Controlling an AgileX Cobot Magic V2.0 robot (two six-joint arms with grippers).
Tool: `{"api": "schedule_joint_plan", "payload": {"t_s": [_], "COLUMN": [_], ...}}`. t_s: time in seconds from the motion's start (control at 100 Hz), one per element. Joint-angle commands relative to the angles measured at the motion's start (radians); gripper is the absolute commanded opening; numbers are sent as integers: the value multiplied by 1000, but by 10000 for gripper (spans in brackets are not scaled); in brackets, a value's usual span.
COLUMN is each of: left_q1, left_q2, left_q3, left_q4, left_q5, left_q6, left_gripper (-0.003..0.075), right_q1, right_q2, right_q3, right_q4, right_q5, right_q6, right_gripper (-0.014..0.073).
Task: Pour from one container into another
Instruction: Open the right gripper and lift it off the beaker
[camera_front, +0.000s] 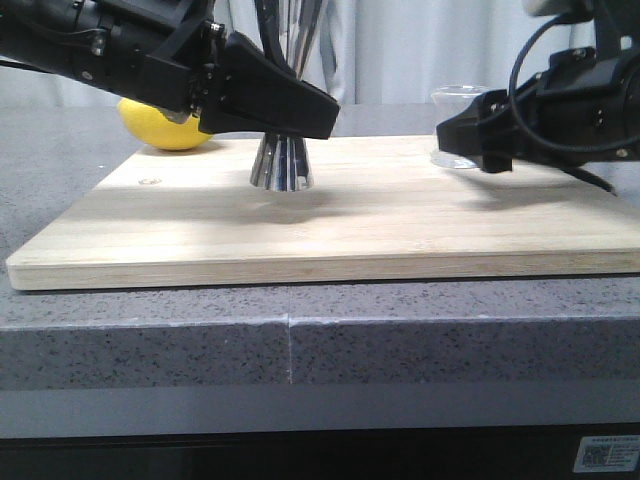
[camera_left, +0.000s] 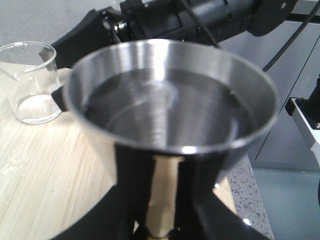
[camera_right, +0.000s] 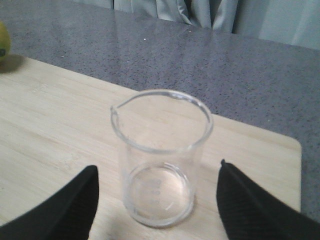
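Observation:
The steel jigger (camera_front: 282, 166) is held upright just above the wooden board (camera_front: 400, 225), left of centre. My left gripper (camera_front: 300, 112) is shut on its narrow gold waist (camera_left: 162, 195). In the left wrist view its upper cup (camera_left: 170, 100) fills the frame, and clear liquid seems to lie inside. The clear glass beaker (camera_right: 160, 160) stands upright at the board's far right and looks empty. My right gripper (camera_right: 157, 167) is open around the beaker, one finger on each side, neither touching the glass. In the front view the beaker (camera_front: 455, 125) is partly hidden behind my right gripper (camera_front: 472, 140).
A yellow lemon (camera_front: 165, 128) lies on the grey counter just behind the board's far left corner, under the left arm. The board's far right corner (camera_right: 292, 145) is close to the beaker. Grey counter surrounds the board.

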Motion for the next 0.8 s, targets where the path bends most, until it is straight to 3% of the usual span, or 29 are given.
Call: {"api": "schedule_joint_plan", "payload": {"t_s": [0.0,0.51,0.79], "left_q1": [-11,-11,-11], "left_q2": [-55,-55,-55], "left_q3": [-24,-24,-24], "left_q4": [-75,-75,-75], "left_q5": [107,105,94], "left_q6": [-6,-6,-2], "left_gripper": [10,10,10], "right_q1": [-7,-3,26], "right_q2": [-76,-268,-441], "right_q3": [-16,-6,-6], "right_q4": [7,-12,-23], "right_q5": [-39,121,311], "right_q6": [4,66,66], "right_gripper": [453,453,448]}}
